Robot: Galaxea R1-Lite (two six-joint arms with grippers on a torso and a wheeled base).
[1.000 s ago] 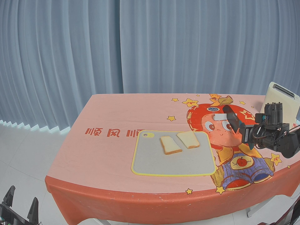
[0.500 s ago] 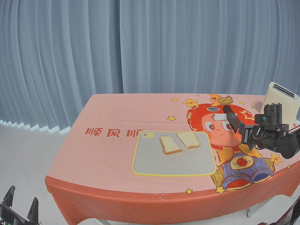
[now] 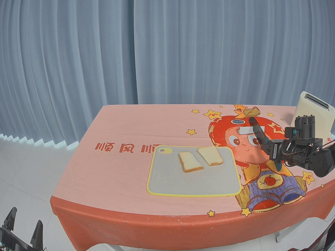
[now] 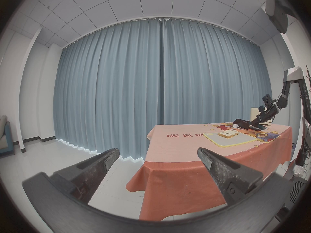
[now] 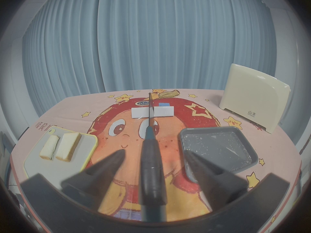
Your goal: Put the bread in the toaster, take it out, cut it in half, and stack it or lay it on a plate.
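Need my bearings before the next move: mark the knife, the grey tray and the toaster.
knife (image 5: 151,169), right wrist view, on its dark handle.
grey tray (image 5: 215,149), right wrist view, on its bare floor.
toaster (image 5: 256,96), right wrist view, on its broad side wall.

Table (image 3: 118,175) is covered with a pink-orange cloth printed with a cartoon figure (image 3: 240,143), stars and red lettering. Two white strips (image 5: 141,112) lie flat on the table, on the figure's forehead. A grey-blue pleated curtain (image 3: 139,42) hangs closed behind the table. Pale tiled floor (image 3: 21,164) lies beneath it.
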